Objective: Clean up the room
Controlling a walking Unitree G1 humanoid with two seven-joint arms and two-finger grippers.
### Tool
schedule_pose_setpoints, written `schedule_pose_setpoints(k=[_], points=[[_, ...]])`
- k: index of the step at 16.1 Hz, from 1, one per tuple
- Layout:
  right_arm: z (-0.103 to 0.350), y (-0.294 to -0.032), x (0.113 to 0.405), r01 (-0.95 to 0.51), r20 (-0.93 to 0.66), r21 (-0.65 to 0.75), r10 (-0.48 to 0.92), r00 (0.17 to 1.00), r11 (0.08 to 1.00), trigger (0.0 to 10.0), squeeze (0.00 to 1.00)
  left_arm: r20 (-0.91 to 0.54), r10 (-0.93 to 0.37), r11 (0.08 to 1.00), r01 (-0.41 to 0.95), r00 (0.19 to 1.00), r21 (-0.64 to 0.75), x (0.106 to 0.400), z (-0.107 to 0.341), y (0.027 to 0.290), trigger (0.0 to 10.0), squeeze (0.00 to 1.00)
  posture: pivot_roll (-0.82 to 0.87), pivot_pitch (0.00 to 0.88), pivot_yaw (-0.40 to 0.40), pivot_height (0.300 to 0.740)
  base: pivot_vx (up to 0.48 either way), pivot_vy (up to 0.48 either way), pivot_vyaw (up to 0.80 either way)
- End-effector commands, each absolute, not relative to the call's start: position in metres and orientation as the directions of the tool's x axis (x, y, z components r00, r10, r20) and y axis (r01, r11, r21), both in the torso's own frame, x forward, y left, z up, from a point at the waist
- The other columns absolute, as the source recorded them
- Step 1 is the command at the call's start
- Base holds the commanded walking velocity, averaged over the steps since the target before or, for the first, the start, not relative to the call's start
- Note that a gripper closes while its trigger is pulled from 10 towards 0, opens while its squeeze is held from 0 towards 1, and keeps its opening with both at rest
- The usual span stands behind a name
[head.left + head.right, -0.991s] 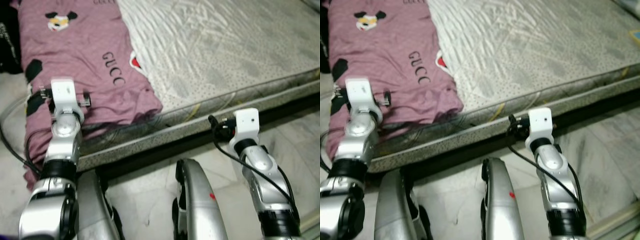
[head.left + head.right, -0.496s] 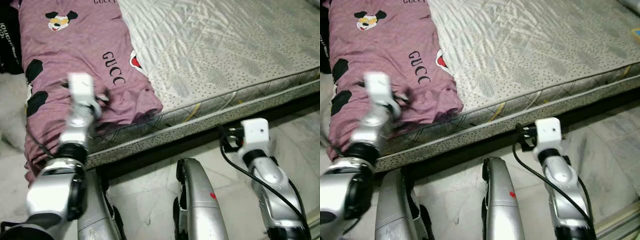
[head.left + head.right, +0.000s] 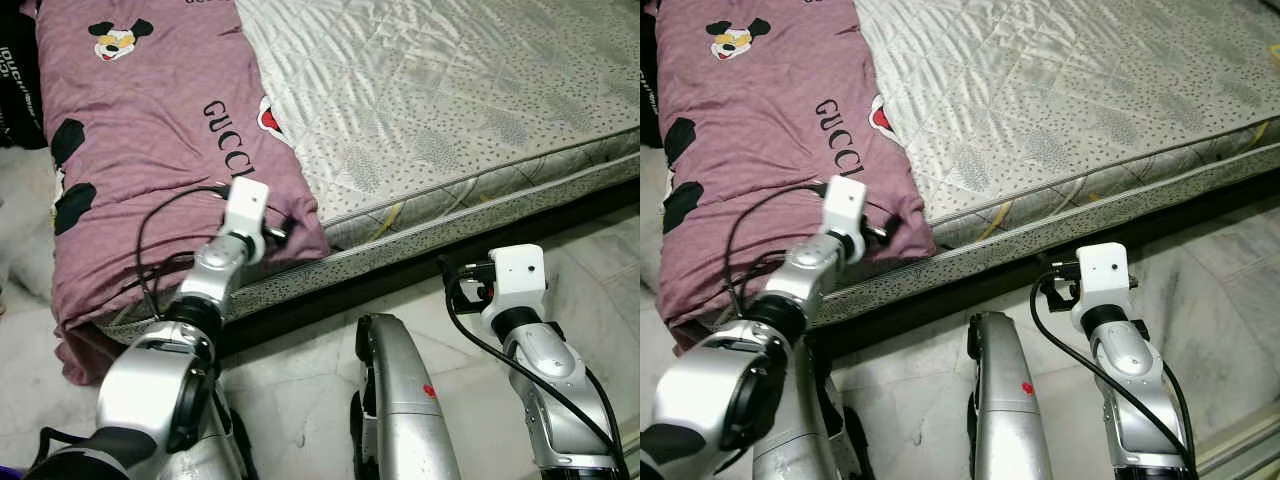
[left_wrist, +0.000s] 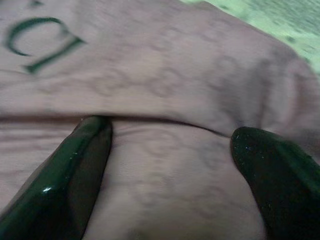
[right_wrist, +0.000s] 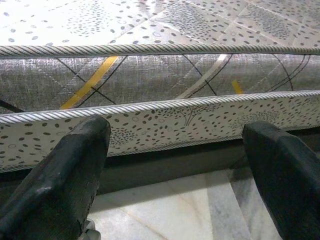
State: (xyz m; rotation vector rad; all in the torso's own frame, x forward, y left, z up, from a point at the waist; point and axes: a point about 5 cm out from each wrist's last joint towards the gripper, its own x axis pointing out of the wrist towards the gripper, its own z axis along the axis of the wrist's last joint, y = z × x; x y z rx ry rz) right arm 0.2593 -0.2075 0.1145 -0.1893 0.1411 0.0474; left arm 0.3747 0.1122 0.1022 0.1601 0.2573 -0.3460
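Observation:
A mauve blanket (image 3: 150, 110) with a cartoon mouse and black lettering lies bunched on the left part of the mattress (image 3: 450, 90). My left gripper (image 4: 170, 135) is at the blanket's near right corner by the mattress edge. It is open, and its spread fingertips (image 4: 85, 150) rest against a fold of the fabric. My right gripper (image 5: 175, 135) hangs open low over the floor, facing the mattress's piped side, with nothing between its fingers.
The mattress sits low on a dark base above the pale marble floor (image 3: 300, 390). A black item (image 3: 15, 90) lies beside the blanket at the far left. My silver legs (image 3: 395, 400) stand close to the bed's edge.
My left arm has swung right, from the blanket's left side to its near right corner. My right arm has dropped a little and drifted right.

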Motion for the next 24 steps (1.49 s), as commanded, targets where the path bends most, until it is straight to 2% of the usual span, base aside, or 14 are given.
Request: schedule_pose_setpoints(k=[1, 3, 5, 9, 12, 14, 18, 20, 21, 24], points=[[0.117, -0.207, 0.258, -0.057, -0.137, -0.182, 0.031, 0.99, 0.982, 10.0, 0.0, -0.351, -0.356, 0.904, 0.414, 0.866, 0.104, 0.363, 0.082, 0.107, 10.0, 0.0, -0.27, 0.244, -0.011, 0.516, 0.0, 0.0, 0.0], [0.117, -0.203, 0.262, -0.063, -0.132, -0.173, 0.04, 0.99, 0.983, 10.0, 0.0, -0.406, -0.452, 0.826, 0.544, 0.794, 0.145, 0.353, 0.07, 0.095, 10.0, 0.0, -0.26, 0.228, -0.008, 0.516, 0.0, 0.0, 0.0], [0.116, -0.199, 0.267, -0.068, -0.127, -0.165, 0.048, 0.991, 0.984, 10.0, 0.0, -0.409, -0.467, 0.799, 0.572, 0.784, 0.185, 0.352, 0.069, 0.094, 10.0, 0.0, -0.24, 0.217, -0.007, 0.516, 0.0, 0.0, 0.0], [0.117, -0.192, 0.275, -0.076, -0.109, -0.151, 0.059, 0.992, 0.986, 10.0, 0.0, -0.301, -0.434, 0.796, 0.518, 0.849, 0.313, 0.361, 0.088, 0.102, 10.0, 0.0, -0.22, 0.192, -0.003, 0.516, 0.0, 0.0, 0.0], [0.119, -0.187, 0.282, -0.08, -0.089, -0.139, 0.068, 0.994, 0.987, 10.0, 0.0, -0.143, -0.414, 0.767, 0.429, 0.899, 0.477, 0.371, 0.118, 0.106, 10.0, 0.0, -0.2, 0.168, 0.0, 0.516, 0.0, 0.0, 0.0], [0.119, -0.183, 0.287, -0.083, -0.077, -0.131, 0.073, 0.994, 0.988, 10.0, 0.0, -0.096, -0.383, 0.783, 0.378, 0.919, 0.494, 0.374, 0.126, 0.111, 10.0, 0.0, -0.19, 0.155, 0.004, 0.516, 0.0, 0.0, 0.0], [0.118, -0.178, 0.292, -0.089, -0.065, -0.115, 0.082, 0.994, 0.989, 10.0, 0.0, -0.026, -0.281, 0.887, 0.27, 0.959, 0.374, 0.369, 0.125, 0.125, 10.0, 0.0, -0.17, 0.141, 0.008, 0.516, 0.0, 0.0, 0.0], [0.119, -0.176, 0.295, -0.096, -0.053, -0.105, 0.091, 0.994, 0.99, 10.0, 0.0, 0.056, -0.213, 0.931, 0.186, 0.975, 0.313, 0.362, 0.13, 0.133, 10.0, 0.0, -0.16, 0.136, 0.008, 0.516, 0.0, 0.0, 0.0], [0.119, -0.173, 0.297, -0.095, -0.044, -0.088, 0.091, 0.995, 0.992, 10.0, 0.0, 0.137, -0.104, 0.966, 0.067, 0.985, 0.25, 0.352, 0.135, 0.145, 10.0, 0.0, -0.13, 0.125, 0.006, 0.516, 0.0, 0.0, 0.0], [0.118, -0.164, 0.302, -0.097, -0.028, -0.043, 0.096, 0.995, 0.994, 10.0, 0.0, 0.197, 0.062, 0.988, -0.089, 0.978, 0.129, 0.315, 0.13, 0.171, 10.0, 0.0, -0.1, 0.105, 0.006, 0.516, 0.0, 0.0, 0.0]])
